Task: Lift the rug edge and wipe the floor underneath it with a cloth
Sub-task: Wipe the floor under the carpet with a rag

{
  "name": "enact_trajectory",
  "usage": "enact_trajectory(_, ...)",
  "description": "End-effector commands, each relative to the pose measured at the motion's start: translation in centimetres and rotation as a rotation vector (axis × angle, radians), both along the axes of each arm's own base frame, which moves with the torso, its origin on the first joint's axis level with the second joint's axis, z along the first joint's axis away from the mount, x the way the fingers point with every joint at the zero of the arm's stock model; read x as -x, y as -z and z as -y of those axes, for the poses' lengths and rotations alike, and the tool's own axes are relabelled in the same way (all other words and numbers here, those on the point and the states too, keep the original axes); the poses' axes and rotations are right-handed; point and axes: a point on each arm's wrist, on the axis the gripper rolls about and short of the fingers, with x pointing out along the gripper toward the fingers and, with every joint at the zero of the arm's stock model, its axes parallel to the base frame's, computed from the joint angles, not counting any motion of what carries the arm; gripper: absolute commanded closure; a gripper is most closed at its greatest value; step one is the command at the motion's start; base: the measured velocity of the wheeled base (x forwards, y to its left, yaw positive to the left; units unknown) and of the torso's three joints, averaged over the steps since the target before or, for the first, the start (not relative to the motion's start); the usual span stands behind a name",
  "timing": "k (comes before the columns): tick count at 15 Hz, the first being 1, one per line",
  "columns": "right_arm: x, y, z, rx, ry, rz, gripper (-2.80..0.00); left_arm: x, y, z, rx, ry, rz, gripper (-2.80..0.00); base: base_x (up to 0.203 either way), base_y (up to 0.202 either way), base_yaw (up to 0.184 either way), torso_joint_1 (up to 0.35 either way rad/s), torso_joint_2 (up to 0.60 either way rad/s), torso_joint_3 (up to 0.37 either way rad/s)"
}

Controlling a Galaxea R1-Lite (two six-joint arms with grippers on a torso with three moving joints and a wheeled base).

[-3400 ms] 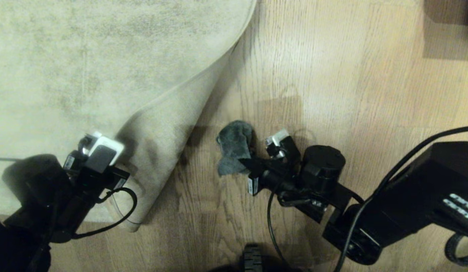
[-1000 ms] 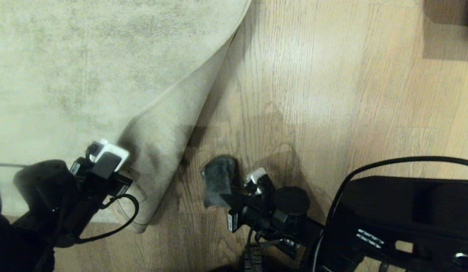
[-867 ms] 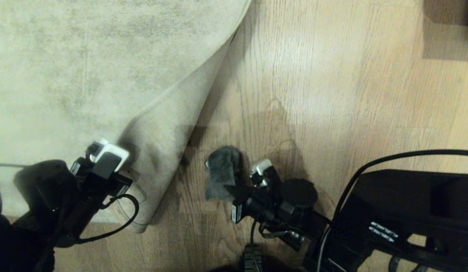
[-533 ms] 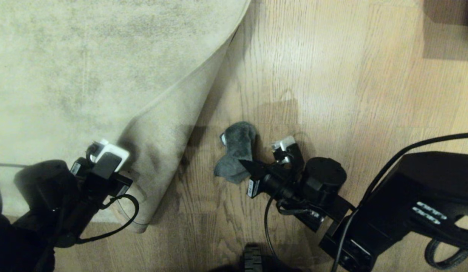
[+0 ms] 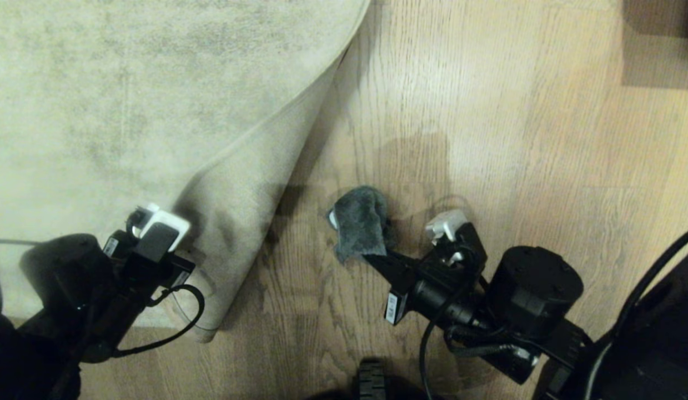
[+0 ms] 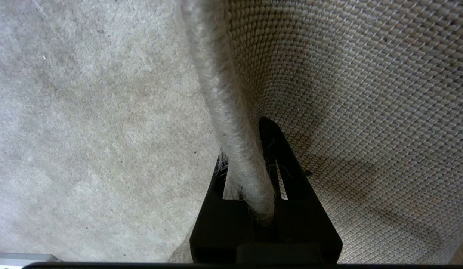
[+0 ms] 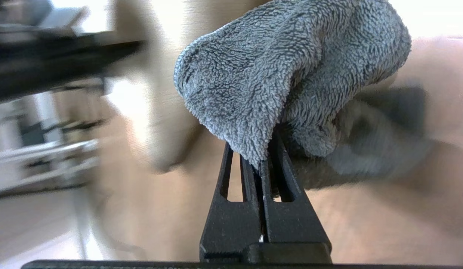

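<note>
No legible text (stickers unreadable)

- Left pincer (image 6: 250, 164): matte black, flat tapered fingers, each cut with a narrow slot
- Right pincer (image 7: 263, 164): same black slotted fingers
- Both wrists: black housings, each topped by a white and grey block
- Black cables loop beside each wrist
- Small white labels on the black wrist parts
- Round black joint behind the right wrist

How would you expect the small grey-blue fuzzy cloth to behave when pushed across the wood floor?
Probably floppy: the grey-blue fuzzy cloth droops around the right gripper. Likely light, pinched by one corner. Its pile may drag on the wood-grain floor, not slide.
</note>
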Motion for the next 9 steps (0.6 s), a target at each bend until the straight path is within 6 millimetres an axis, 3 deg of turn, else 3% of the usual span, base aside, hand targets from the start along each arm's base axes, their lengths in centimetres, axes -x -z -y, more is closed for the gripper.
enact_trajectory(1,3.3,-1.0,-0.7,-0.034,-0.1,0.024,0.0,0.0,-0.3,0.0,-0.003,0.0,0.018,0.0,0.0,0.0,0.0,0.0,0.0,0.0)
enact_trajectory(4,4.6,0.9,-2.5,-0.01,-0.172,-0.046,0.0,0.1,-0.5,0.1,0.001,0.003,0.025,0.0,0.0,0.0,0.0,0.0,0.0,0.0)
enact_trajectory(9,3.9,3.5,-6.4,-0.081,-0.134,-0.177,0.0,0.1,-0.4,0.1,0.0,0.006,0.022,0.0,0.0,0.0,0.0,0.0,0.0,0.0)
